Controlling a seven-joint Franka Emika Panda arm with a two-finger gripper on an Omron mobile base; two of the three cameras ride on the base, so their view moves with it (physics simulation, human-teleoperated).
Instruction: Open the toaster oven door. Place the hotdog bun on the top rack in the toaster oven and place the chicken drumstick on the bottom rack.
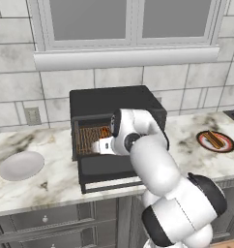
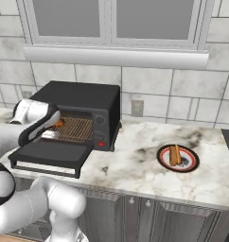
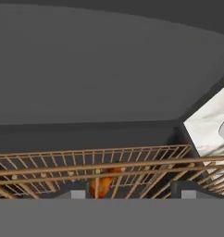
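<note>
- The pincer [image 3: 127,194] is reaching into the toaster oven [image 2: 88,106], wide open, with the chicken drumstick [image 3: 102,185] at 6 o'clock under the rack [image 3: 100,159].

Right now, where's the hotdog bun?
The hotdog bun sits on the red-rimmed plate on the counter, right of the toaster oven in both base views, well apart from its open door.

Oven [image 1: 116,104] at the counter's [image 1: 51,186] back edge under the window [image 1: 131,22], door [image 1: 111,170] dropped toward the front edge, racks [image 2: 74,128] inside (gripper [image 1: 95,146] reaching in), empty plate [image 1: 21,165] left, bun plate [image 2: 178,158] right
</note>
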